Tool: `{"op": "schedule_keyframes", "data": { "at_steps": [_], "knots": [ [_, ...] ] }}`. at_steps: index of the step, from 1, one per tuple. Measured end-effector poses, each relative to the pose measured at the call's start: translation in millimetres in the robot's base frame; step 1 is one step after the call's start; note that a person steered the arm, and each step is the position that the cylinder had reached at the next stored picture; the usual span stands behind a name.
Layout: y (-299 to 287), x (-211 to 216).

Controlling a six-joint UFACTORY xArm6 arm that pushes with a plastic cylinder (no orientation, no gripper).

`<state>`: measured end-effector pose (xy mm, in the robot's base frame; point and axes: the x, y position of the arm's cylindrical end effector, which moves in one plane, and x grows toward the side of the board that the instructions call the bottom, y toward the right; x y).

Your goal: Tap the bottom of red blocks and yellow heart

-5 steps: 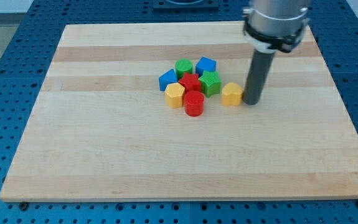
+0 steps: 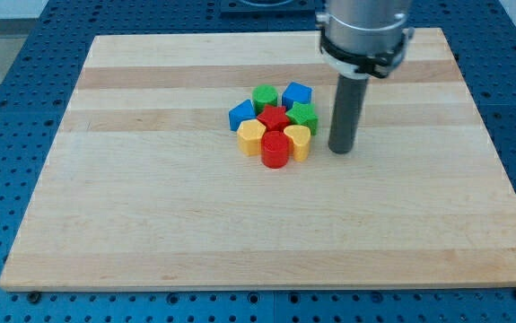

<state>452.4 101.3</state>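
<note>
A tight cluster of blocks sits near the board's middle. The red cylinder [image 2: 275, 150] is at the cluster's bottom, with a red star-like block [image 2: 274, 119] just above it. The yellow heart [image 2: 298, 141] touches the red cylinder's right side. A yellow hexagon [image 2: 251, 137] sits on the cylinder's left. My tip [image 2: 340, 149] stands on the board a little to the right of the yellow heart, with a small gap between them.
Around the red star stand a green cylinder [image 2: 265, 97], a blue block [image 2: 296, 94], a green star-like block [image 2: 304, 117] and a blue block [image 2: 240, 114]. The wooden board [image 2: 150, 197] lies on a blue perforated table.
The yellow heart has slid left against the red cylinder. My tip has moved left with it and now stands just right of the heart.
</note>
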Motion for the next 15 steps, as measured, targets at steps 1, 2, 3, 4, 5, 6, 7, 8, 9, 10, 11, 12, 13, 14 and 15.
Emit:
{"op": "schedule_keyframes", "data": {
  "at_steps": [1,2,3,4,5,6,7,8,9,10,11,12,13,14,15],
  "knots": [
    [-6,21],
    [-10,15],
    [-20,5],
    [-35,5],
    [-45,5],
    [-59,5],
    [-60,5],
    [-60,6],
    [-56,33],
    [-78,39],
    [-98,39],
    [-104,35],
    [-104,19],
    [-104,15],
    [-104,21]
  ]
}}
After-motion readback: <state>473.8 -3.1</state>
